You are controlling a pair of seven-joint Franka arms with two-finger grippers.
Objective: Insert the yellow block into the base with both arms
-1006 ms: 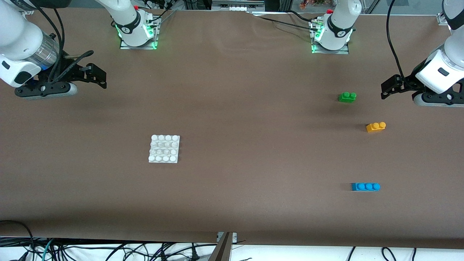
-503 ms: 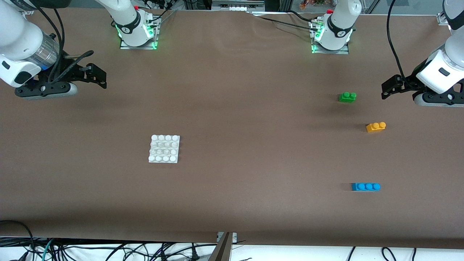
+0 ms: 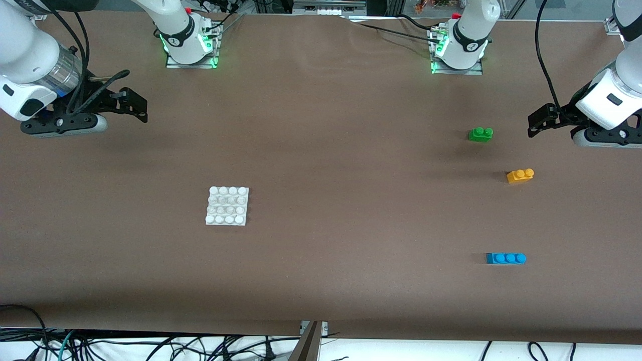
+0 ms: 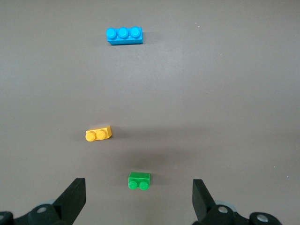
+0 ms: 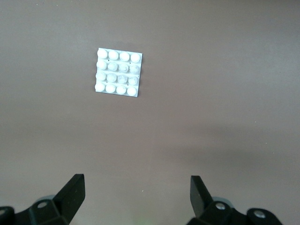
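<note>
Right gripper [image 3: 131, 105]: I see it up in the air over the bare brown table [image 3: 321, 150] at the right arm's end, its fingers spread wide with nothing between them. From its wrist camera I look past both fingertips [image 5: 75, 187] down at the base.
Base [image 3: 227, 206]: I find the white square plate with its four-by-four studs lying flat on the table, toward the right arm's end and well apart from every brick. Nothing stands on it.
Green brick [image 3: 480, 134]: a two-stud brick sitting on the table toward the left arm's end, farthest from the front camera of the three bricks.
Blue brick [image 3: 505, 258]: a three-stud brick, nearest the front camera, well apart from the other two.
Yellow block [image 3: 520, 175]: I see it resting on the table, studs up, between the green and blue bricks, closer to the green one. Nothing touches it.
Left gripper [image 3: 537, 122]: it hangs over the table at the left arm's end, near the green brick, fingers spread wide and empty. Its wrist camera shows me all three bricks past the fingertips [image 4: 75, 192].
</note>
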